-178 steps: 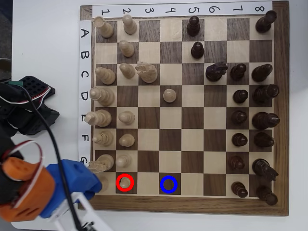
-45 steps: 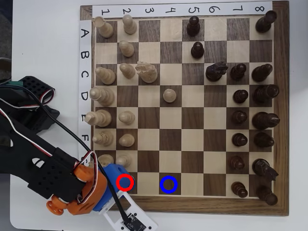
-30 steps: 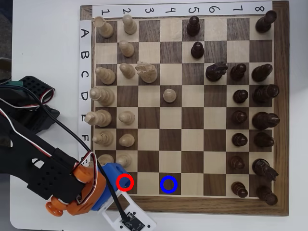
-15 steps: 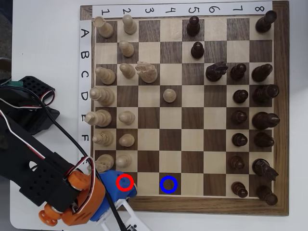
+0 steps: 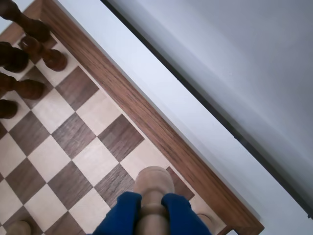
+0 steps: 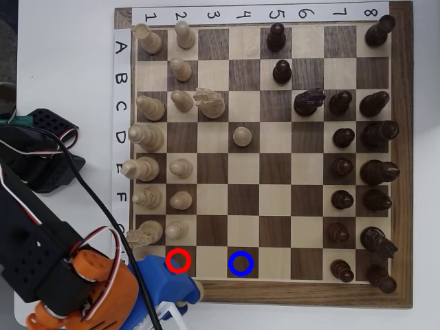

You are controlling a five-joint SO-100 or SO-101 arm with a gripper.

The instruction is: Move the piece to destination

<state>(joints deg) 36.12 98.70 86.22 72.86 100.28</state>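
Blue hand [image 5: 152,215] clamped around cream piece [image 5: 153,188].

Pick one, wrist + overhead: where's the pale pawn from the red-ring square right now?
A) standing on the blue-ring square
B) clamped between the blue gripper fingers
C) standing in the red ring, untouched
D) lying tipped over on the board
B: in the wrist view the gripper is shut on the pawn, and the blue-ring square is bare overhead.

Hand [image 5: 151,215] withdrawn toward board's bottom edge (pawn [image 5: 153,188] gripped), red-ringed square [image 6: 179,260] emptied.
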